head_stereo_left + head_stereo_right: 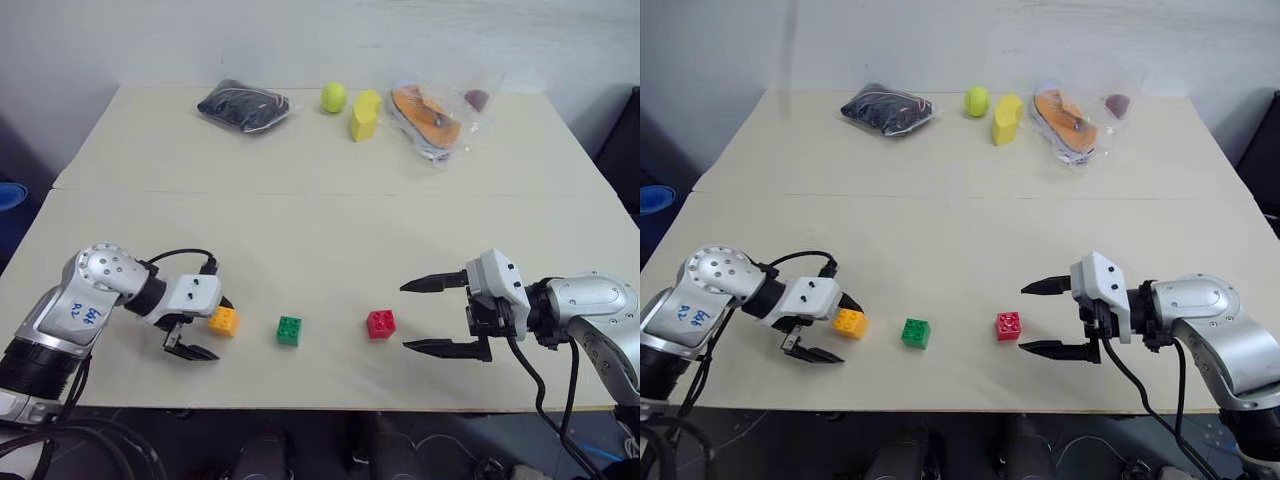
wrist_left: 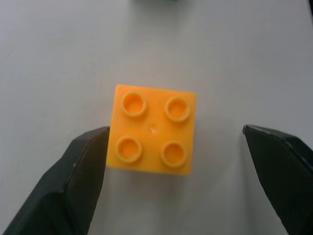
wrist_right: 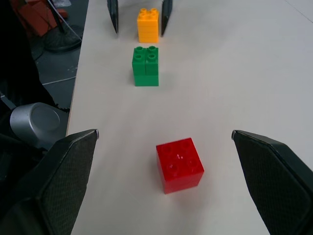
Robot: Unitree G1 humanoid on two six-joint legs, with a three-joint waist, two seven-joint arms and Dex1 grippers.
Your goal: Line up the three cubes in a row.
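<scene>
Three studded cubes lie in a row near the table's front edge: orange-yellow (image 1: 222, 320) on the left, green (image 1: 289, 330) in the middle, red (image 1: 380, 324) on the right. My left gripper (image 1: 216, 327) is open, its black fingers (image 2: 83, 166) straddling the orange-yellow cube (image 2: 152, 129), which rests on the table. One finger is close against the cube's side; the other stands well apart. Just right of the red cube (image 3: 179, 165), my right gripper (image 1: 406, 316) is wide open and points left along the row, holding nothing.
At the far side of the table lie a black bag (image 1: 243, 105), a yellow-green ball (image 1: 334, 96), a yellow curved block (image 1: 366, 115) and a clear bag with an orange item (image 1: 430, 118). The table's front edge (image 1: 320, 405) runs close below the cubes.
</scene>
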